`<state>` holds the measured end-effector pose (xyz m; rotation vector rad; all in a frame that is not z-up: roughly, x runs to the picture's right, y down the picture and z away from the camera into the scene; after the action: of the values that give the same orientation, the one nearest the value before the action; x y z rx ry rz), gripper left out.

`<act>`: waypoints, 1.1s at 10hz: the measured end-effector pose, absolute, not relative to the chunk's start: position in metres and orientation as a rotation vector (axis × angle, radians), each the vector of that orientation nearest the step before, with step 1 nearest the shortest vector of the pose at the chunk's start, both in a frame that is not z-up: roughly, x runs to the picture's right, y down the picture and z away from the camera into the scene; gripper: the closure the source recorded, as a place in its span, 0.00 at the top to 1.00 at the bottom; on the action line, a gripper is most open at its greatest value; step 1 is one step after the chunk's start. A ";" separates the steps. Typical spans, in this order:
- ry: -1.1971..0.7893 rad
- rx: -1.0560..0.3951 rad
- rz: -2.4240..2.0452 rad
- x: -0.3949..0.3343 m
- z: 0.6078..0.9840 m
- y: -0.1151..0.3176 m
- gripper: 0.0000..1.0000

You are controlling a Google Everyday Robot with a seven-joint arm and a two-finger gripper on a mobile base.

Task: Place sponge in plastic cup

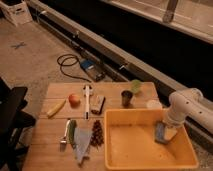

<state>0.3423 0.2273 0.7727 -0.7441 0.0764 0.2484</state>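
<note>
Camera view: the sponge (160,133) stands on end, slightly tilted, inside the yellow tub (131,150), close to the tub's right wall and above its floor. The gripper (166,132) is right at it, reaching down into the tub from the white arm (184,102) that bends in from the right; it is part open, not yet closed on the sponge, with the sponge on its left side. The picture is soft here, so the exact position is hard to make out.

The tub sits on the right part of a wooden table (50,152). Behind the tub, near the table's far edge, stands the plastic cup (135,86), pale green and upright, well apart from the sponge. Just in front of it and a little to the left is a dark cup (127,98), and a white cup (154,104) stands beside the tub's far right corner.

On the left half of the table lie a tan-and-dark block (98,104), a long white tool (87,100), a reddish round fruit (74,99) and a banana (56,107). Nearer the front edge are a green vegetable (72,132), a grey cloth (82,145) and a dark knobbly bunch (96,133), the last just beside the tub's left wall.

On the floor beyond the table lie a coiled black cable (67,64) and a blue device (89,66). A black chair (12,115) stands at the left.
</note>
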 end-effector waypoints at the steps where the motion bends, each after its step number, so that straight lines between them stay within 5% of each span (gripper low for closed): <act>1: 0.079 -0.741 0.254 0.344 0.773 0.227 0.65; 11: 0.069 -0.802 0.293 0.346 0.810 0.245 0.65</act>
<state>0.3462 0.2446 0.8103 -0.8020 0.0691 0.2927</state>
